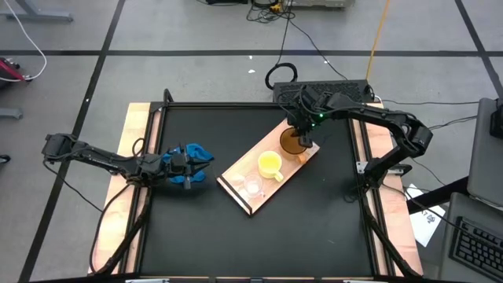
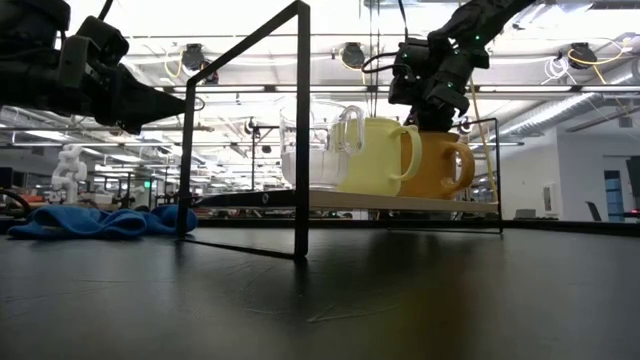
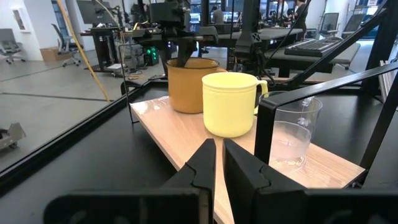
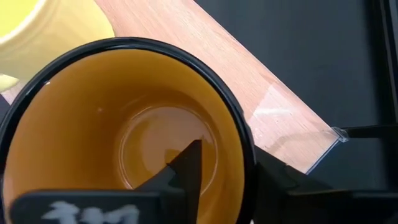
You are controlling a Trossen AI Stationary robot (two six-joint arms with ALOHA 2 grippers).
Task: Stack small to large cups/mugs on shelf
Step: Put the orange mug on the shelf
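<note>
The light-wood shelf (image 1: 236, 182) stands slantwise on black wire legs above the black tabletop. Three cups stand on it in a row: the clear glass cup (image 1: 253, 185), the yellow cup (image 1: 270, 164) and the orange-brown cup (image 1: 291, 142). My right gripper (image 1: 303, 140) is open over the orange-brown cup (image 4: 124, 124), pointing down, with one finger (image 4: 186, 165) inside it and the other (image 4: 280, 180) outside its wall. My left gripper (image 3: 219, 163) is shut and empty, raised at the table's left beside the blue cloth (image 1: 196, 152), facing the cups. My right gripper straddles the orange-brown cup's wall at the rim (image 4: 247, 155) from above. The inner finger stands clear of the wall. Whether the outer finger touches the wall, I cannot tell. The cup stands upright on its base on the shelf (image 2: 440, 195).
A black wire frame (image 2: 300, 130) holds up the shelf's near end, with a post beside the glass cup (image 3: 264, 143). The blue cloth (image 2: 100, 220) lies bunched at the table's left. Cables and a power strip (image 1: 330, 86) lie beyond the far edge.
</note>
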